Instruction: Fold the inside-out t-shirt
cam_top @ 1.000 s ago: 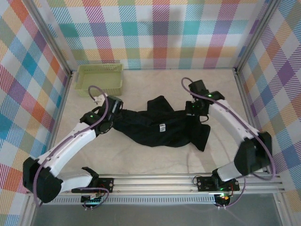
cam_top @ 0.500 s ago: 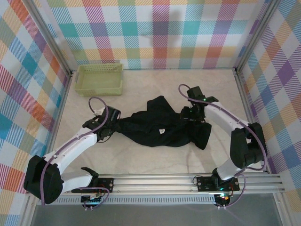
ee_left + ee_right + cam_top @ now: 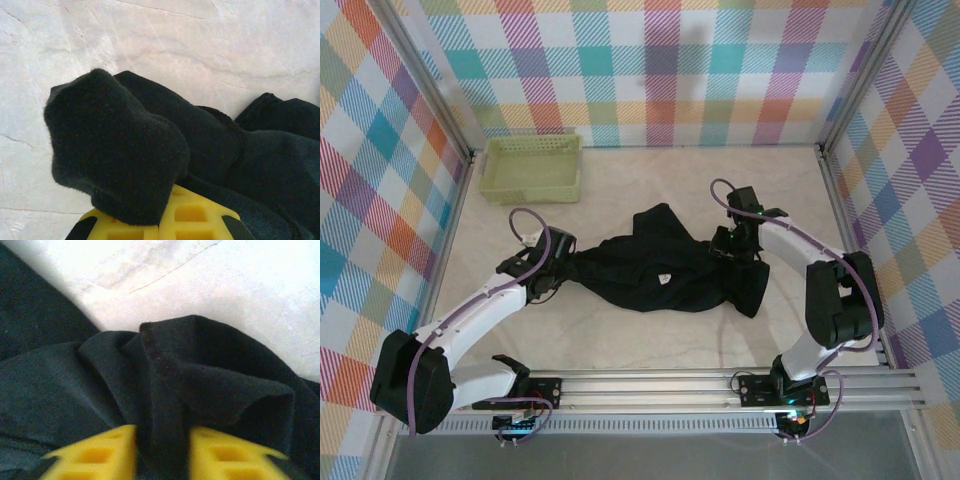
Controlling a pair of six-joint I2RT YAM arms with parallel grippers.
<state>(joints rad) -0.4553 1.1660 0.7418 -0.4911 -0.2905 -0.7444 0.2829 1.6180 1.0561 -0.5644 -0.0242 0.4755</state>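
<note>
mid-frame, our left tool [image 3: 556,264] pinches the left end of the crumpled black cloth t-shirt [image 3: 655,272]; our right tool [image 3: 724,244] is closing on its right end.

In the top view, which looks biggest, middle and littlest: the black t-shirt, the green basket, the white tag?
1. black t-shirt, clearly the widest.
2. green basket, smaller.
3. white tag, just a tiny speck on the shirt.

A pale marbled table [image 3: 620,340] carries a crumpled black t-shirt [image 3: 660,272], stretched between the left gripper [image 3: 556,266] and the right gripper [image 3: 724,246]. A pale green basket [image 3: 532,168] sits well beyond the left gripper.
</note>
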